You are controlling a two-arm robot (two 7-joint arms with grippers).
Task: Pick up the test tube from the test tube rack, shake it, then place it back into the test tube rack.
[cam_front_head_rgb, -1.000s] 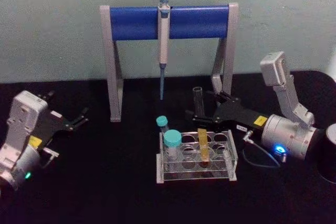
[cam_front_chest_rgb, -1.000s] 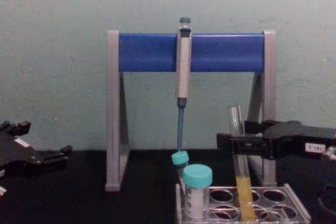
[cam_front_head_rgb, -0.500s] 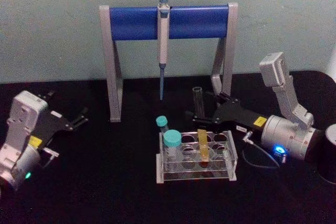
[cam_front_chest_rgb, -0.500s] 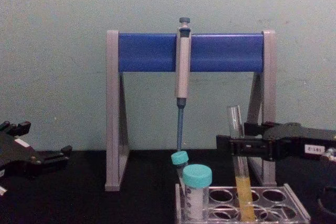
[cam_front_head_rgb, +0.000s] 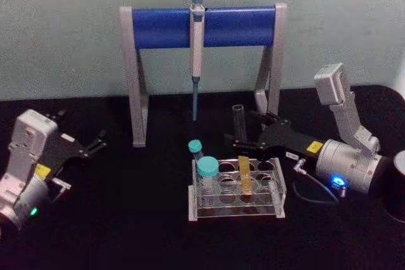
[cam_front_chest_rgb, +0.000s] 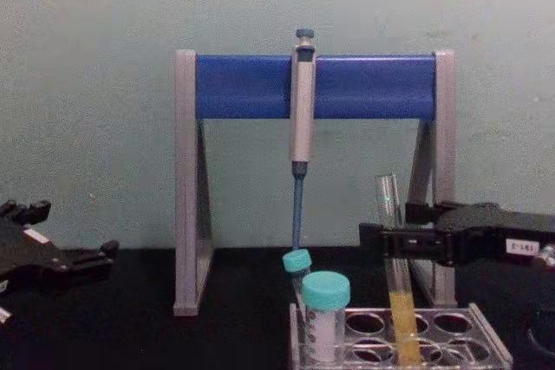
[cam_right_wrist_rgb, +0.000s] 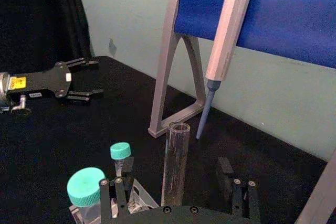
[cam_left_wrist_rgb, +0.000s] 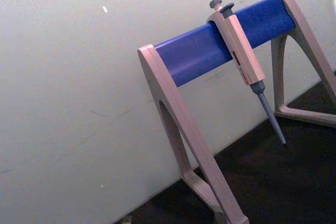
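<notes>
The test tube (cam_front_head_rgb: 244, 178) stands upright in the test tube rack (cam_front_head_rgb: 237, 210), in a hole of the rack's rear row right of the middle, with yellow-orange liquid in its lower part and its open clear top rising well above the top plate. The right gripper (cam_front_head_rgb: 239, 126) reaches in from the right at the height of the tube's clear upper part. In the right wrist view its jaws are wide, one on each side of the tube with a gap on both sides, so they straddle the glass without clamping it.

Two teal-capped tubes sit at the rack's left end: a wide one (cam_front_head_rgb: 207, 167) near the front and a slimmer one (cam_front_head_rgb: 195, 146) just behind it. Behind the rack a grey-blue pipette (cam_front_head_rgb: 197, 55) hangs tip down from the blue bar of the pipette stand (cam_front_head_rgb: 164, 28).

The left gripper (cam_front_head_rgb: 98, 141) rests low at the left side of the black worktop (cam_front_head_rgb: 126, 219), well apart from the rack, its jaws wide open and holding nothing
</notes>
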